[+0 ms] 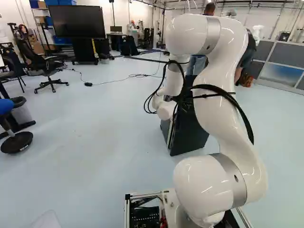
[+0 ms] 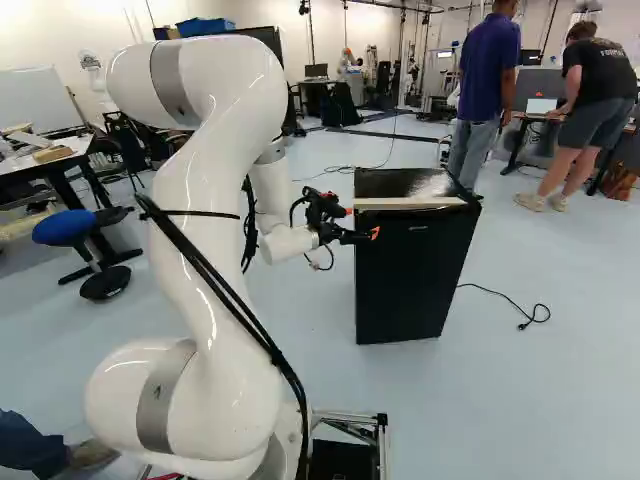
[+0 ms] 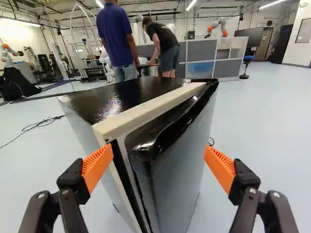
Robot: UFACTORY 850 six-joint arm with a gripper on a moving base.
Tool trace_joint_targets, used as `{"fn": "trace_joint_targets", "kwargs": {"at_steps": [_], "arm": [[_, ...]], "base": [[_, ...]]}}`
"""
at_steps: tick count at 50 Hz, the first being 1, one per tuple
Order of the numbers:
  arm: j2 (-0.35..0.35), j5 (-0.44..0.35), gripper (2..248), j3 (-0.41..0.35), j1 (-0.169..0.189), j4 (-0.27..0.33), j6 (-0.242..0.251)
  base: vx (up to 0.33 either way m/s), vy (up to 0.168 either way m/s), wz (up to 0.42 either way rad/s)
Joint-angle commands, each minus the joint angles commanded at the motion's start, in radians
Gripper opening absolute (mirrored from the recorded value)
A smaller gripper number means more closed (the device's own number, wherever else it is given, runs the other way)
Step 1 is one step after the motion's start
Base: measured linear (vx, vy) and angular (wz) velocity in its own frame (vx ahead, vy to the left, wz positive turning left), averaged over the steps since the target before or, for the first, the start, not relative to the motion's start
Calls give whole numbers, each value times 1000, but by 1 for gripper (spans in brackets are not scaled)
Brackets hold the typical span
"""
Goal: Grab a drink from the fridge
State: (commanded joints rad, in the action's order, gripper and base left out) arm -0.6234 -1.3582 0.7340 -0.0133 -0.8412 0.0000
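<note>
On the pale blue floor [image 1: 95, 147], the black mini-fridge [image 2: 405, 280] stands at twelve o'clock from the open gripper [image 3: 158, 157]; door [image 3: 177, 170] appears shut; opening and drink retrieval remain.

My arm [image 1: 225, 71] is glossy white, with grey joint bands [image 1: 230, 175], black cables [image 1: 222, 90], and a black gripper [image 2: 362, 222] with ribbed orange pads [image 3: 98, 166].

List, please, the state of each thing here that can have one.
Fridge: upright on the floor.
Fridge door: not wide open; fully shut or slightly ajar, cannot tell.
End effector: open, gripping nothing.
Black plug: lying on the floor, not plugged in.
Large screen: dark.
</note>
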Motion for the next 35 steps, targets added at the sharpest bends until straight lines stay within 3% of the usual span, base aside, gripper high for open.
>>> {"fn": "trace_joint_targets", "kwargs": {"at_steps": [35], "arm": [[16,0,247,-25,82,-3,0]], "base": [[0,0,0]]}}
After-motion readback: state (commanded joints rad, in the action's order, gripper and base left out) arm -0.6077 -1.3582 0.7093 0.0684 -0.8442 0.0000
